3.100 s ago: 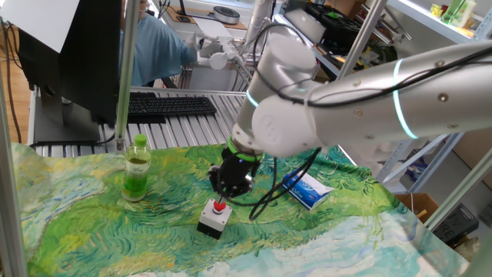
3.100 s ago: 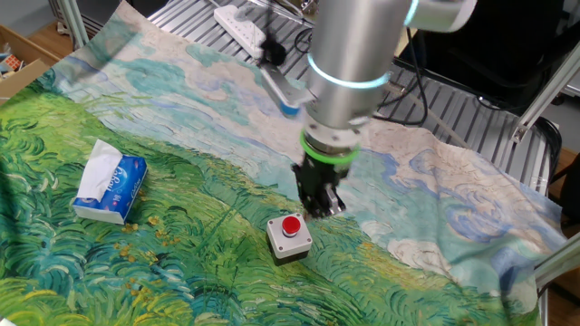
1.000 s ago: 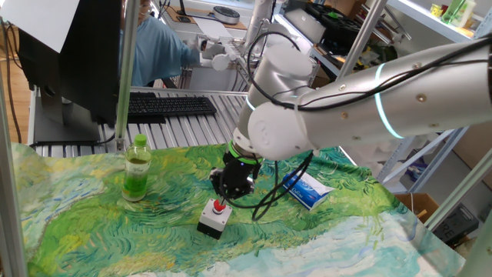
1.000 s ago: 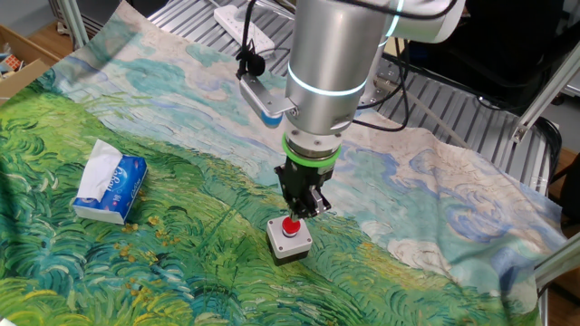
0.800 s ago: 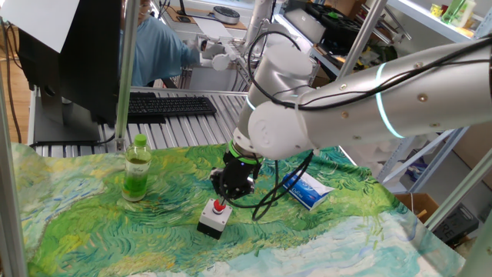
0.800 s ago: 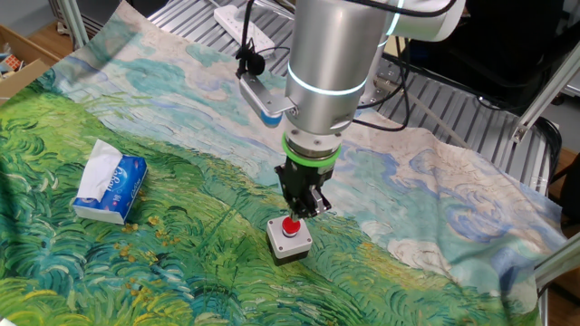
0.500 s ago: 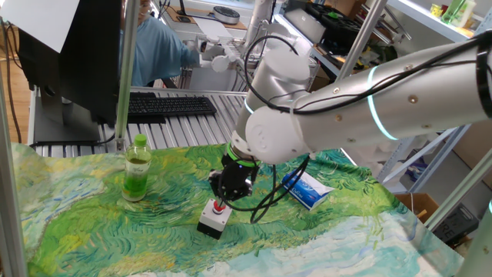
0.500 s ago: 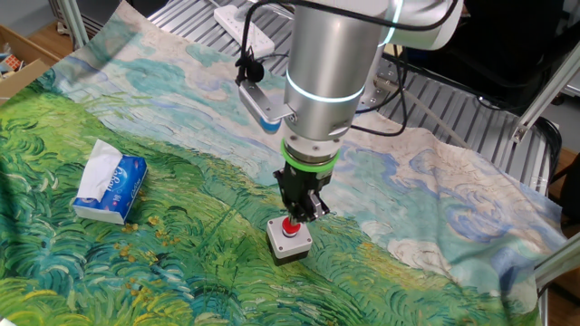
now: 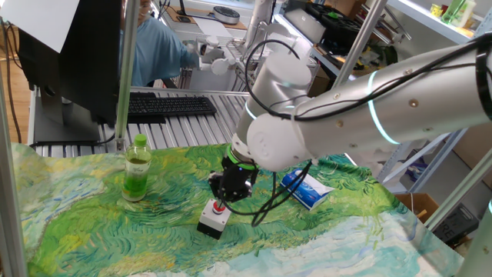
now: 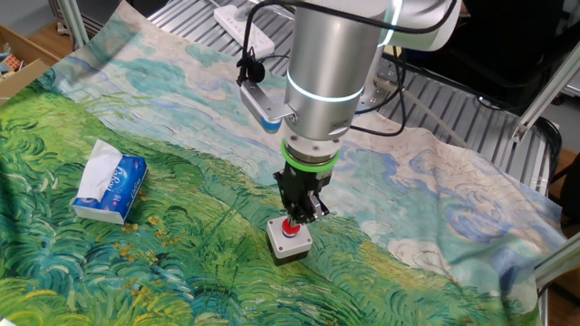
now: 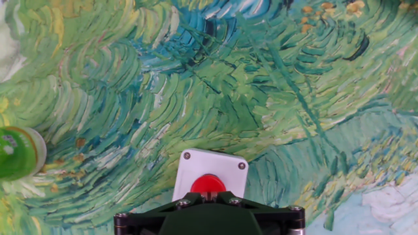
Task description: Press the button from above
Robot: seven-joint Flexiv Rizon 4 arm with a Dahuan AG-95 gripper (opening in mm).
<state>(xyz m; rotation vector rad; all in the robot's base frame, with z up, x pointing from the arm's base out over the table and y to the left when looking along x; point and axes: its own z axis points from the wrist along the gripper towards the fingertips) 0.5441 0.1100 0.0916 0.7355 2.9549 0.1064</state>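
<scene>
The button (image 9: 219, 207) is a red cap on a small white box with a black base, standing on the green painted cloth. It also shows in the other fixed view (image 10: 290, 230) and in the hand view (image 11: 208, 183). My gripper (image 9: 222, 201) hangs straight over it, tips down on the red cap. In the other fixed view the gripper (image 10: 295, 219) covers little of the cap. In the hand view the gripper (image 11: 208, 195) shows its two fingertips meeting at the cap's near edge, shut.
A bottle of green liquid (image 9: 137, 168) stands left of the button and shows at the hand view's left edge (image 11: 16, 153). A blue tissue pack (image 9: 307, 190) lies right of the arm (image 10: 111, 186). A keyboard (image 9: 165, 105) lies behind the cloth.
Three seconds ago the gripper was behind the button. It has moved over the cap and come down onto it, sinking slightly in the last second.
</scene>
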